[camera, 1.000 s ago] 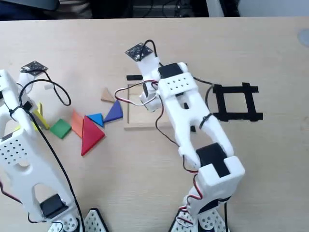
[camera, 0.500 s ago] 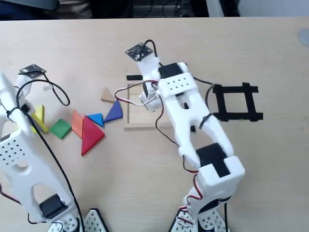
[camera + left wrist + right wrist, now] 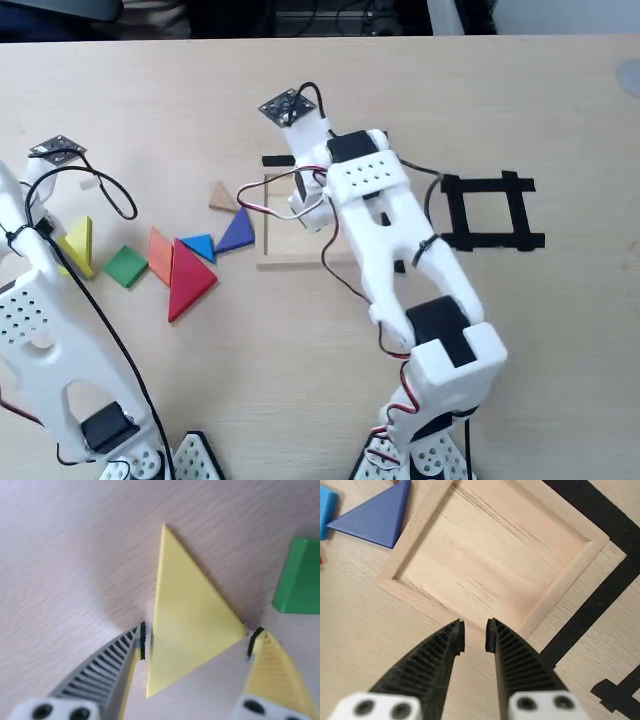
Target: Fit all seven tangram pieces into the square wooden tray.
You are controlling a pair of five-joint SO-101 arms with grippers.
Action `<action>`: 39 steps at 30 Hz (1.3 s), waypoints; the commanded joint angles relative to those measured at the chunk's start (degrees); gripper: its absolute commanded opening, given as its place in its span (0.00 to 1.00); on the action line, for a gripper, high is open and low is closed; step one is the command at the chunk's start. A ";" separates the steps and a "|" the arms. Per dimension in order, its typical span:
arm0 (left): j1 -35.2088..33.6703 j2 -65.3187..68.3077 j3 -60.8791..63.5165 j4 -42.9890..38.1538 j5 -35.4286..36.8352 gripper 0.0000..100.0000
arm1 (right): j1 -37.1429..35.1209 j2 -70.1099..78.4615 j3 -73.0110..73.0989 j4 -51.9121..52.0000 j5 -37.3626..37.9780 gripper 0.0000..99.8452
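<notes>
The yellow triangle (image 3: pixel 190 610) lies flat on the table. My left gripper (image 3: pixel 199 640) is open astride it, with the grey finger (image 3: pixel 120 655) at one edge and the yellow finger (image 3: pixel 270 660) by a corner. The green square (image 3: pixel 300 577) sits just beside. From above, the yellow triangle (image 3: pixel 78 245), green square (image 3: pixel 125 267), orange piece (image 3: pixel 160 255), red triangle (image 3: pixel 190 278), light blue triangle (image 3: pixel 200 245), dark blue triangle (image 3: pixel 238 233) and tan triangle (image 3: pixel 222 197) lie left of the wooden tray (image 3: pixel 262 262). My right gripper (image 3: pixel 475 630) hovers almost shut over the tray's rim (image 3: pixel 415 527), holding nothing.
A black tape square (image 3: pixel 490 212) marks the table right of the tray, and a separate strip (image 3: pixel 590 615) runs along the tray's side. The right arm's body (image 3: pixel 390 230) covers most of the tray from above. Bare tabletop stretches behind the pieces.
My left arm has shifted left, uncovering more of the yellow triangle in the high view. The right arm and the pieces have stayed where they were.
</notes>
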 commanded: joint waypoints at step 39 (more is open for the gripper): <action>3.03 1.58 7.43 -17.58 6.77 0.06 | -0.53 -3.21 -0.48 0.00 0.09 0.09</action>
